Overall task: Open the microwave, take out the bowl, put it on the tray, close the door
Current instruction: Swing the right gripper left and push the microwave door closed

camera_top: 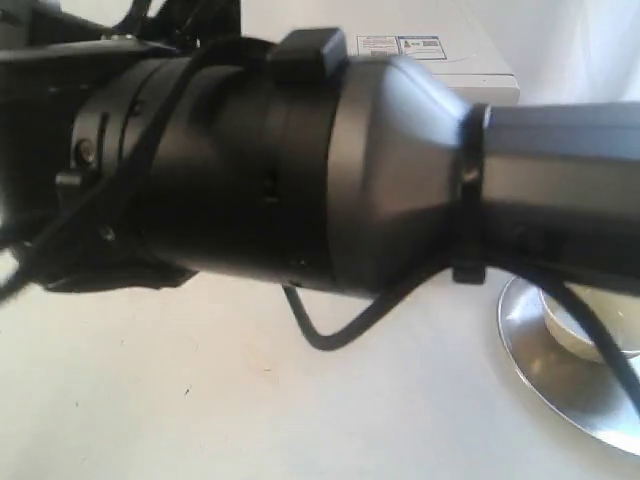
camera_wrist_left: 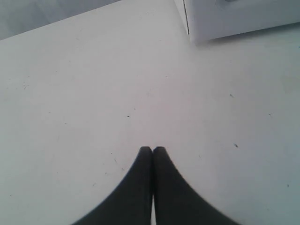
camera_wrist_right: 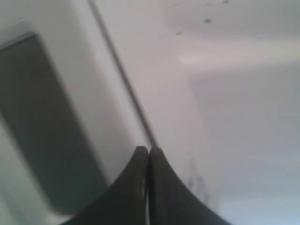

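The off-white bowl rests on the silver tray at the lower right of the exterior view, partly behind a black cable. Only the top of the white microwave, with its stickers, shows behind a big arm segment. My right gripper is shut and empty, its tips in the air short of the white door beside the seam; the dark window lies to one side. My left gripper is shut and empty above the bare white table, away from the microwave's corner.
A large black and grey arm segment fills the middle of the exterior view and hides the microwave front. Its black cable loops down over the white table.
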